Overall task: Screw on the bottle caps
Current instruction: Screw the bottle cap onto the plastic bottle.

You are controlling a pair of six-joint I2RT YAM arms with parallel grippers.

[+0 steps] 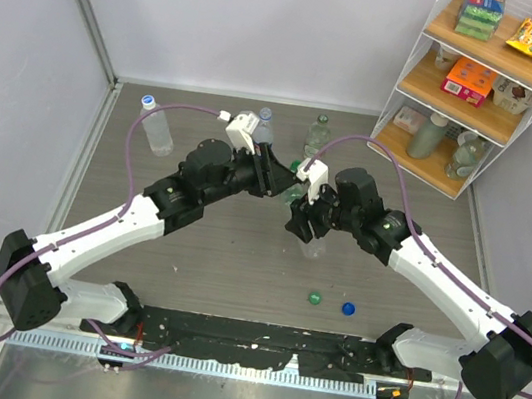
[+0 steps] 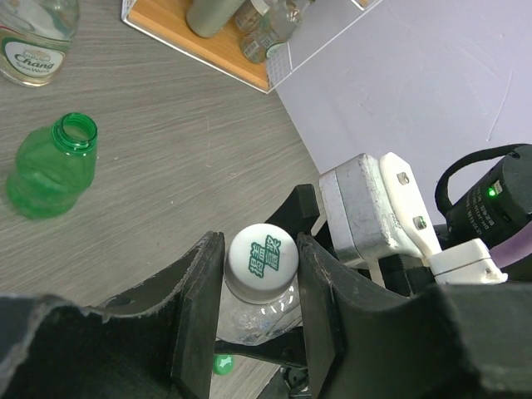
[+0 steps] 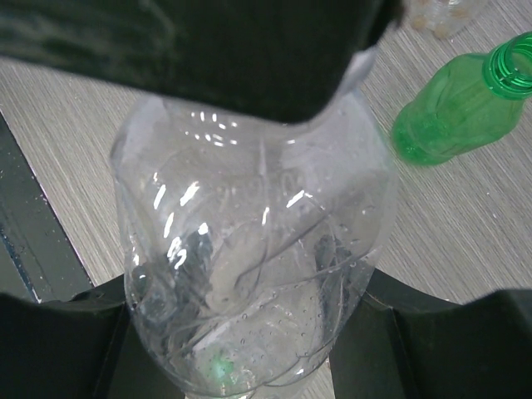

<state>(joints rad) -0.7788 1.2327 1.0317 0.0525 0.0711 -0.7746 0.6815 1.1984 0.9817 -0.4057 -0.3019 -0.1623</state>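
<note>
A plain clear bottle (image 3: 249, 249) is held tilted in the air above the table's middle, and my right gripper (image 3: 245, 332) is shut on its body, a finger on each side. In the top view this right gripper (image 1: 308, 224) holds the bottle (image 1: 313, 248) from the right. A white cap (image 2: 263, 259) with green print sits on the bottle's neck. My left gripper (image 2: 259, 246) is shut on that cap, both fingers against its rim. A green bottle (image 2: 48, 166) with an open neck is beside them, also in the right wrist view (image 3: 457, 104). A green cap (image 1: 314, 296) and a blue cap (image 1: 348, 309) lie loose on the table.
A capped clear bottle (image 1: 157, 128) stands at the back left. Two more bottles (image 1: 266, 125) (image 1: 317, 135) stand at the back middle. A wire shelf (image 1: 486, 88) with boxes and jars fills the back right corner.
</note>
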